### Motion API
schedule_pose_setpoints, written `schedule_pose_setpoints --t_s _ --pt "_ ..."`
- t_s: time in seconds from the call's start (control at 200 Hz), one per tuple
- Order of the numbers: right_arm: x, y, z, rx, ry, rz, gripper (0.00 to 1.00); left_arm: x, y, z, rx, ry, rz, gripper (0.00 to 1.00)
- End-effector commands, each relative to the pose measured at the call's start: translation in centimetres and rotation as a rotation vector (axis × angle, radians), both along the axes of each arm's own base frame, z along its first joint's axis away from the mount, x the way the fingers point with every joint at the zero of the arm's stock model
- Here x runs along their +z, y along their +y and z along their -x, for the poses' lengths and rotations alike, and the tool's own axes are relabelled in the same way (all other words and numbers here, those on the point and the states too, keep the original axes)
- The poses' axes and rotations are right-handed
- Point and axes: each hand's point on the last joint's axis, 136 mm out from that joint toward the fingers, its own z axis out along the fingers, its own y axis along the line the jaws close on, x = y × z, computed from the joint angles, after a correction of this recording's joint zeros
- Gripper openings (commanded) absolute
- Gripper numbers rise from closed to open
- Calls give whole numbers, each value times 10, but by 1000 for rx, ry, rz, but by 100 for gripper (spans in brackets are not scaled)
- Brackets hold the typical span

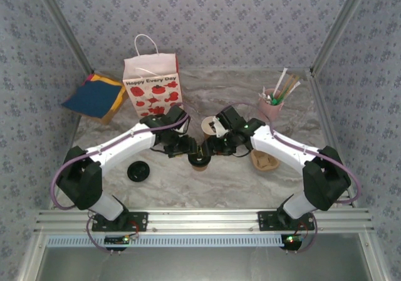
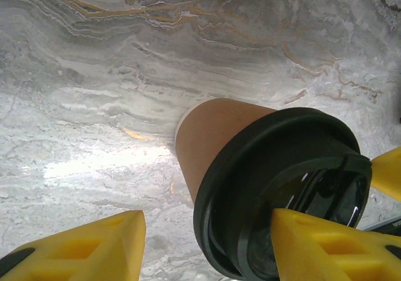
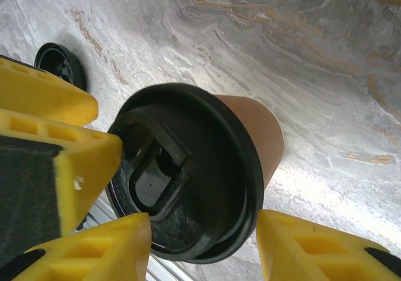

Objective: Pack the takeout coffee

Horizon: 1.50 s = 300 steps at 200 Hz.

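The takeout coffee cup (image 1: 199, 160) is brown paper and stands upright at the centre of the marble table (image 1: 188, 193). A black lid (image 3: 182, 168) is seated on top, so the contents are hidden. A second paper cup (image 1: 210, 125) sits just behind it with no lid, pale cream inside, partly covered by the right wrist. A pink cup (image 1: 272, 107) at the back right holds straws and stirrers. A paper bag (image 1: 153, 83) printed "Happy Every Day" with red fruit stands at the back left; its inside can't be seen.

Both arms reach inward from their bases and meet over the lidded cup, wrists angled down. The left gripper (image 2: 207, 221) has its jaws about half wide, straddling the lid. One finger (image 2: 326, 249) overlaps the lid rim; the other is clear of the cup, with table showing between. It is not gripping. The right gripper (image 3: 202, 218) has its jaws parted, with a finger close by each side of the lid rim and no squeeze visible.

A loose black lid (image 1: 138, 171) lies flat on the table beside the left arm, well apart from the cup. A tan pulp carrier (image 1: 264, 160) is right of the cup, partly under the right forearm. A blue, yellow and red flat item (image 1: 94, 97) lies at the far left by the wall.
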Motion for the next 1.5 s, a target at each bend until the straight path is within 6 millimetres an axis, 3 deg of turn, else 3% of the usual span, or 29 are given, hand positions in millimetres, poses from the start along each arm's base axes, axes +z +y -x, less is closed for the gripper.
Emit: schedule_pose_setpoints --t_s 0.0,0.195,0.53,0.984,1.259,1.494 --pt "-2 -3 4 -3 16 34 51 18 -2 1 -18 -18 7 58" --pt "-4 -3 10 5 17 42 53 27 -7 12 -42 -30 47 63" --pt "-15 -5 14 3 30 60 49 2 -2 42 -62 30 18 58" --pt "-30 -8 12 -3 50 81 44 -12 -5 37 -61 40 1 58" --pt "-38 -11 13 -7 63 104 42 5 -10 28 -53 10 38 58" --pt "-39 -11 13 -11 63 104 42 2 -8 25 -31 24 62 58"
